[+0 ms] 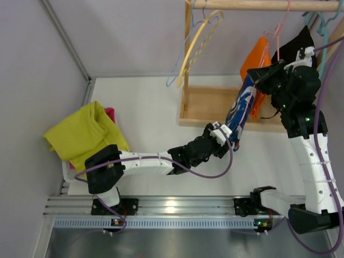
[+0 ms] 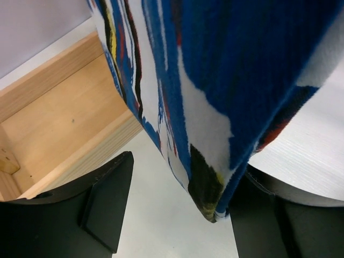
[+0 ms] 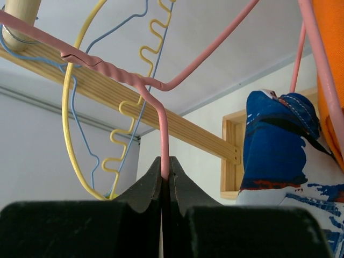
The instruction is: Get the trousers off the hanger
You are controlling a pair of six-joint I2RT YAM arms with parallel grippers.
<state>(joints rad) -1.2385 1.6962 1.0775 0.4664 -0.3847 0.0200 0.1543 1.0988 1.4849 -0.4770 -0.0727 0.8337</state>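
Two arms are in view over the bench [image 1: 150, 107]. Left gripper [image 2: 183, 212] sits at the bottom hem of the trousers [image 2: 215, 80] with its jaws apart. One finger [image 2: 107, 204] stands clear of the cloth and the other is just beside it, so the hem hangs between them ungripped.

Right gripper [image 3: 165, 172] is fully closed, pinching the wire of the pink hanger [image 3: 163, 134] below its twisted neck.

Trousers are blue with white, red and yellow patches. They hang from that hanger on the wooden rail [image 1: 258, 5] over the far right corner of the bench, draped down in front of the rack base [image 1: 207, 105]. An orange garment [image 1: 257, 54] hangs just behind them.

Elsewhere, a bare yellow hanger [image 1: 194, 45] is further left on the rail, and a yellow garment [image 1: 80, 131] is heaped at the left edge of the bench.
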